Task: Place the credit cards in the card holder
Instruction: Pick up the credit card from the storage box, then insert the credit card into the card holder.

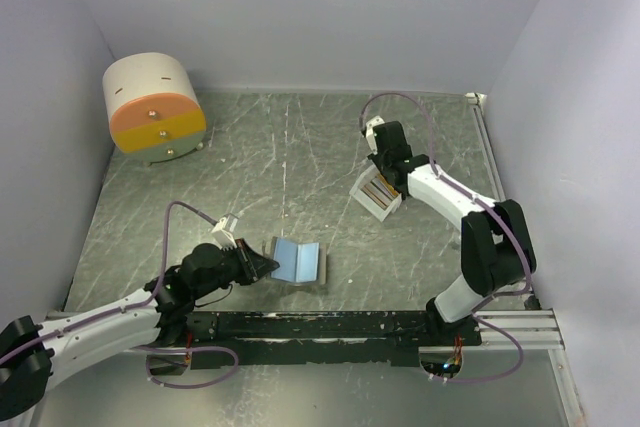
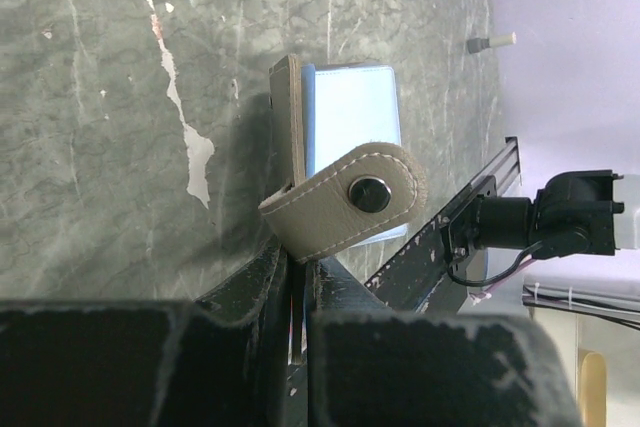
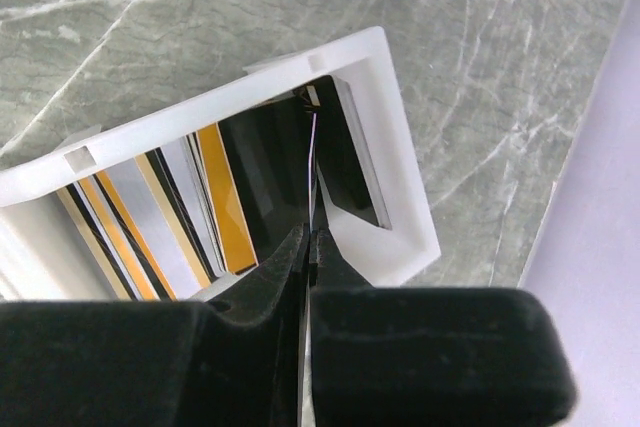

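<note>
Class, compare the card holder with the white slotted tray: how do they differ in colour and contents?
Colour: the card holder is taupe outside and light blue inside; the tray is all white.
Contents: the tray holds credit cards standing on edge; the card holder's open blue face shows none.
Shared: each has a gripper at it, the left gripper shut on the card holder's edge, the right gripper shut on one thin card in the tray.

The grey marbled table (image 1: 300, 167) carries a cream-and-orange chest of drawers, the open card holder (image 1: 297, 261) and a white slotted tray (image 1: 376, 194).
</note>
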`<state>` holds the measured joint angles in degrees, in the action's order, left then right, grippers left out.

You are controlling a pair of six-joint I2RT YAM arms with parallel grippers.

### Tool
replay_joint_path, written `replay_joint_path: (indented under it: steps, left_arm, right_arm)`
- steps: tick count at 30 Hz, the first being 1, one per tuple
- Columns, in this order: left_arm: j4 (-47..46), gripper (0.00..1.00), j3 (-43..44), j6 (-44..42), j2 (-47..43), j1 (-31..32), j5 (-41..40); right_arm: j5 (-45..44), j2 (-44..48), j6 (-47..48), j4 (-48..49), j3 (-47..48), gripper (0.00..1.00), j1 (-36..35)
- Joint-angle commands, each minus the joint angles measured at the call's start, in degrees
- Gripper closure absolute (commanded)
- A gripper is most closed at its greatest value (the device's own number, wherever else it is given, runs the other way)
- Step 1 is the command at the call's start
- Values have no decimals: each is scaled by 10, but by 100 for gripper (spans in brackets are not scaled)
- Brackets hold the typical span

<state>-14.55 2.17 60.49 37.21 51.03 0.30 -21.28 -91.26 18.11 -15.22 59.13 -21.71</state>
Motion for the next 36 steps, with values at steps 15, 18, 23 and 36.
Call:
replay_joint_path:
  steps: [15,18,23,36]
  left_arm:
    - [-28,90,28,5,51,2,-60]
    - [-37,90,26,15,55,2,-68]
    - [-59,86,20,26,70,2,-70]
    - [-10,72,38,5,90,3,-65]
  right_arm:
    - [-100,129,-181,-130,27,100,-87]
    - [-136,149,-196,-143,26,100,-138]
    - [-160,175,-264,-181,55,100,-188]
    - [126,294,-509,-55,-48,100,-242]
